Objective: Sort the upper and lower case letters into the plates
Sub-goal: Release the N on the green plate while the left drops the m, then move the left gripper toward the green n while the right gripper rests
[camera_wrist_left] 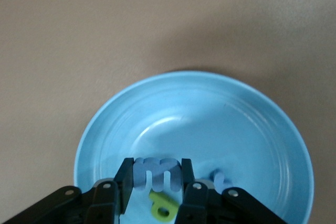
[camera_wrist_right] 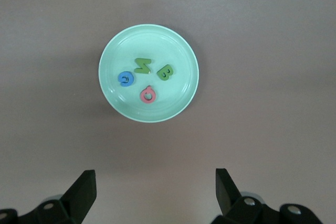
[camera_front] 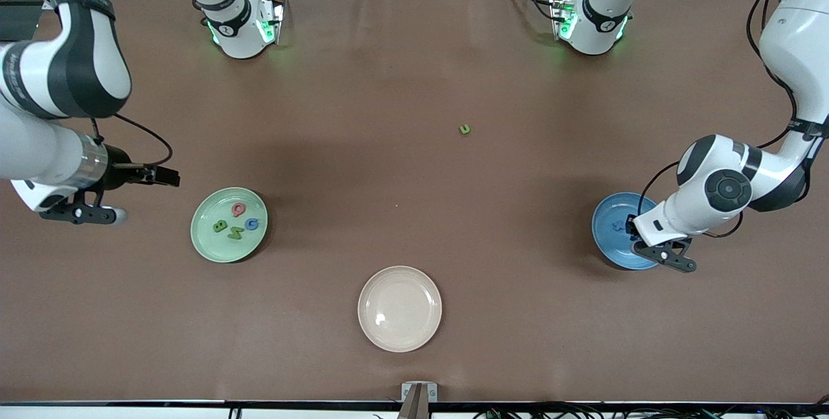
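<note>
The brown table (camera_front: 414, 212) holds three plates. The green plate (camera_front: 228, 225) holds four letters. The left hand (camera_wrist_left: 157, 179) pinches a blue letter (camera_wrist_left: 157, 174) over the blue plate (camera_front: 612, 228). The right hand (camera_wrist_right: 155, 192) hangs spread wide.

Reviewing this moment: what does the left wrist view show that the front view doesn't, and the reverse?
Only the left wrist view: the left gripper shut on a blue letter m over the blue plate, with a green letter and another blue letter lying in the plate.

Only the front view: the green plate with four letters, the cream plate nearer the camera, a stray green letter on the table, and the open right gripper, moving beside the green plate.

Both: the blue plate and the left gripper over it.
</note>
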`<action>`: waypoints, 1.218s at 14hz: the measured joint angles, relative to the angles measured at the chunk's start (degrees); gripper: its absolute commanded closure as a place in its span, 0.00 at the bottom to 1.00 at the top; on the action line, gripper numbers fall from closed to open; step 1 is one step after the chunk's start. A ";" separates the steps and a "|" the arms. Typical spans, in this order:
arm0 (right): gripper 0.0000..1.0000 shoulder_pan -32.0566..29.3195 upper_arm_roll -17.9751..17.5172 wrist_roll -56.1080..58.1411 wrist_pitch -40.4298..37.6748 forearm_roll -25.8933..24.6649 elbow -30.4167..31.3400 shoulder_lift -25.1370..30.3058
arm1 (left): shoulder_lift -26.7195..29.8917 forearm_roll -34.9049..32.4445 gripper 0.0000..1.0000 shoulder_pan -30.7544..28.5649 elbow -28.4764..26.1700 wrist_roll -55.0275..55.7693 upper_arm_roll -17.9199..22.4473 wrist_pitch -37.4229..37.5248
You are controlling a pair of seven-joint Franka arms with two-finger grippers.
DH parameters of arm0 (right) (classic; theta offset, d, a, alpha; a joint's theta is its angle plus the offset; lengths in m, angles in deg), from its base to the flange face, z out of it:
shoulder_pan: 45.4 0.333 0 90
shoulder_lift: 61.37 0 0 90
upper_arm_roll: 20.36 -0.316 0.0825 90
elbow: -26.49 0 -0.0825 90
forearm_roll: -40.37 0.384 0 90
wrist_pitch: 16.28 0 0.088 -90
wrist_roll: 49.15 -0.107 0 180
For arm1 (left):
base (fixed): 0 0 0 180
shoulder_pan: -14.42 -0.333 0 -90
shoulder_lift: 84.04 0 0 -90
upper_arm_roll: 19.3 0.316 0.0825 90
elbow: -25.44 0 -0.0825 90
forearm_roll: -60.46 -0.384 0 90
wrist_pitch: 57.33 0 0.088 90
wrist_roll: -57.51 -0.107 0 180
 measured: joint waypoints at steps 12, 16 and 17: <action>0.00 -0.46 0.76 3.16 -7.26 -0.07 -12.20 -1.11 | -2.66 0.00 0.55 5.07 2.92 0.77 4.00 -2.03; 0.00 -0.54 0.77 3.25 -10.45 -0.06 -15.13 -0.97 | -2.02 0.25 0.00 4.80 3.60 0.76 3.45 -1.44; 0.00 -0.55 0.77 3.25 -11.44 -0.05 -15.28 -0.94 | -1.33 1.14 0.00 4.08 3.69 0.76 1.99 0.25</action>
